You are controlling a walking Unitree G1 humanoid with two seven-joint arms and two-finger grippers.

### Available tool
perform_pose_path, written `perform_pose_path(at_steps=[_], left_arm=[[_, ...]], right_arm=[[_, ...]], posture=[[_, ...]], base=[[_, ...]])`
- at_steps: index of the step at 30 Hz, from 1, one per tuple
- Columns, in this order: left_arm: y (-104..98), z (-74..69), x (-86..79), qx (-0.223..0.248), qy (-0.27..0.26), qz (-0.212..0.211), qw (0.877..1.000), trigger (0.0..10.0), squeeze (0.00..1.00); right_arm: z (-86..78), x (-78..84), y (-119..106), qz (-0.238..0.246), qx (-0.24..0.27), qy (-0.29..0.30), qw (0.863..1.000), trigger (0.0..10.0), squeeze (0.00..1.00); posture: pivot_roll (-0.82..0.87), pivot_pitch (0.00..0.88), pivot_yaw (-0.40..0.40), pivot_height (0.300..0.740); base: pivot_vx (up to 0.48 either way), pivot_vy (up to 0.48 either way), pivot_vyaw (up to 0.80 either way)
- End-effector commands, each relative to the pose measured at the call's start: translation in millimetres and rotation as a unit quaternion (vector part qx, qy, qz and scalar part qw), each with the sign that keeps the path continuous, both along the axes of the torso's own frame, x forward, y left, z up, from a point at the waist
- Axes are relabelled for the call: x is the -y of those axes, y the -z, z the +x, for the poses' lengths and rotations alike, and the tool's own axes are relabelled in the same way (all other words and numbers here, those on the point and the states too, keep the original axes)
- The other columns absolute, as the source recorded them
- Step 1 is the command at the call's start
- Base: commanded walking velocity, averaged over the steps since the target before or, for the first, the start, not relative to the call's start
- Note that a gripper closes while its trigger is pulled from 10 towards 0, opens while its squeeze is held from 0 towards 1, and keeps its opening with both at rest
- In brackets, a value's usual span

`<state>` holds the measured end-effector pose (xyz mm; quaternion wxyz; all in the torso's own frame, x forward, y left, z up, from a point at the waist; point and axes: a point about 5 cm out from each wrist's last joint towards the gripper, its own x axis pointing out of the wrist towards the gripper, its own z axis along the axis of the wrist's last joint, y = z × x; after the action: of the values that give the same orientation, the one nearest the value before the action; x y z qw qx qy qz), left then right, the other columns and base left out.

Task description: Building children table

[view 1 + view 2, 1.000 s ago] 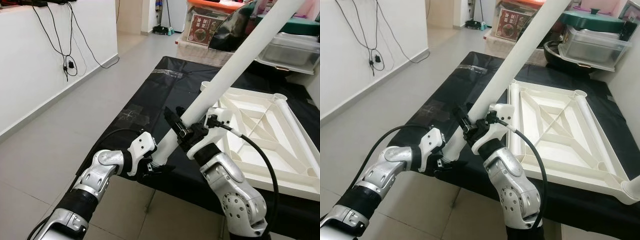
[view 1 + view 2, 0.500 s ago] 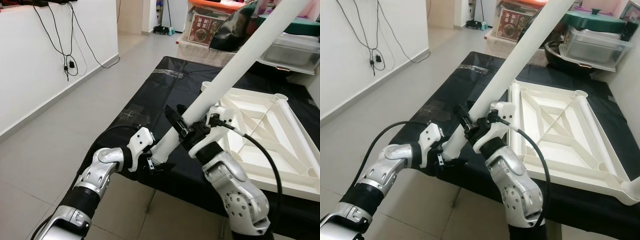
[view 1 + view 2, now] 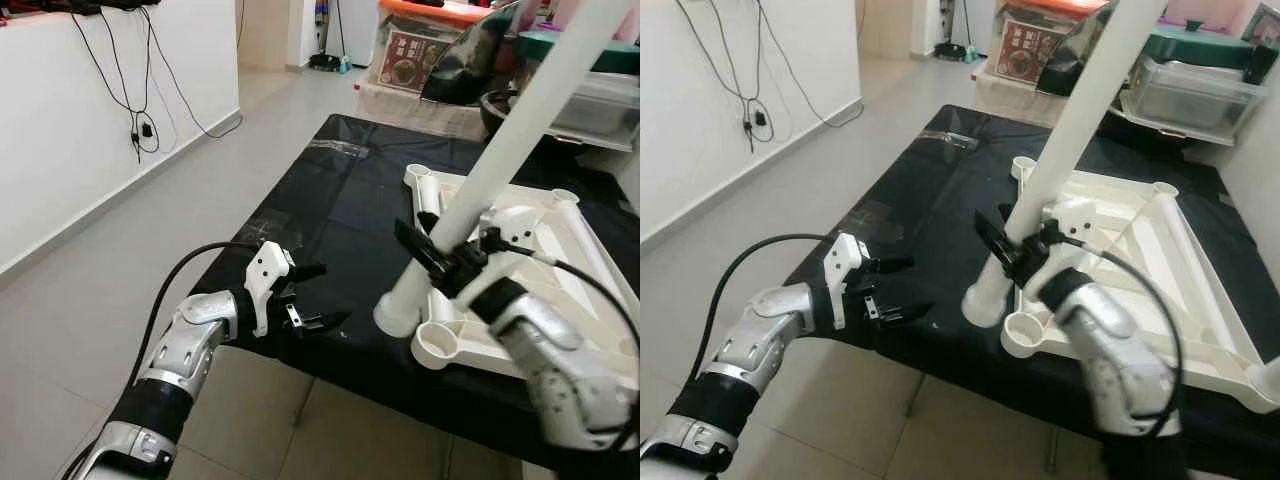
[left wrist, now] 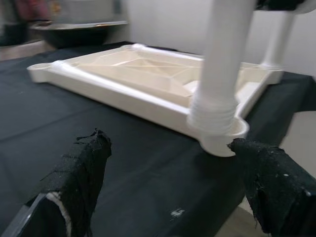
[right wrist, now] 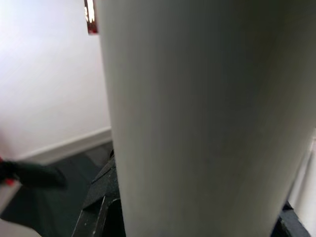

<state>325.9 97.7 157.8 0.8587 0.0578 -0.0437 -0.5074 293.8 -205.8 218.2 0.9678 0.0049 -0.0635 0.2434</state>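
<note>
Since a second ago, left gripper [image 3: 310, 296] has let go of the white table leg [image 3: 478, 175] and stayed over the near edge of the black table [image 3: 350, 215]; right gripper [image 3: 437, 256] has carried the leg rightward, its lower end now beside the near-left corner socket [image 3: 441, 343] of the upturned white tabletop [image 3: 530, 250].

Left eye: left gripper fingers spread wide, holding nothing, hovering over the table's front edge. Right gripper clamped on the leg low down; leg tilted, top leaning away to the right and out of frame. Leg's base hovers just beside the round socket, not in it.

Right eye: same layout; leg base [image 3: 983, 303] next to the socket [image 3: 1025, 334], another socket at the far-left corner [image 3: 1024, 165]. Storage boxes and a green-lidded pot [image 3: 1196, 45] behind the table; cables on the left wall.

Left wrist: both black fingers [image 4: 79, 173] wide apart, leg's ribbed end [image 4: 215, 113] and tabletop frame [image 4: 123, 79] ahead, between them.

Right wrist: leg [image 5: 207, 118] close-up across the frame, black fingers [image 5: 101, 197] partly visible at its sides.
</note>
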Motion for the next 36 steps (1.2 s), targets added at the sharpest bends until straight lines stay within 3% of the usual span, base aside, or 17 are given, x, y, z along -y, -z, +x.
perform_pose_path(at_steps=[1,8,17,28,36], left_arm=[[3,1.9,-2.0,-0.007,-0.009,0.009,1.0,10.0,0.0],[8,4.6,-19.4,-0.014,-0.063,0.015,0.998,10.0,0.0],[25,7.9,-45.3,-0.038,-0.159,0.027,0.986,10.0,0.0],[45,-17.7,-29.9,-0.067,-0.089,0.039,0.993,10.0,0.0],[48,-23.2,-22.2,-0.073,-0.073,0.038,0.994,10.0,0.0]], right_arm=[[1.5,6.7,-3,-0.009,0.012,-0.004,1.0,0.0,0.0],[1.0,23.4,0,-0.068,0.0,-0.021,0.997,0.0,0.0],[-4.1,26.6,5,-0.102,-0.009,-0.054,0.993,0.0,0.0],[-10.6,14.4,29,-0.098,-0.022,-0.073,0.992,0.0,0.0],[-9.4,15.4,35,-0.105,-0.021,-0.069,0.992,0.0,0.0]], posture=[[0.13,0.0,-0.111,0.74],[0.14,0.0,-0.117,0.74],[0.14,0.0,-0.118,0.74],[0.14,0.0,-0.113,0.74],[0.14,0.0,-0.113,0.74]], base=[[0.0,0.0,0.0],[0.0,0.0,0.0],[0.0,0.0,0.0],[0.0,0.0,0.0],[0.0,0.0,0.0]])
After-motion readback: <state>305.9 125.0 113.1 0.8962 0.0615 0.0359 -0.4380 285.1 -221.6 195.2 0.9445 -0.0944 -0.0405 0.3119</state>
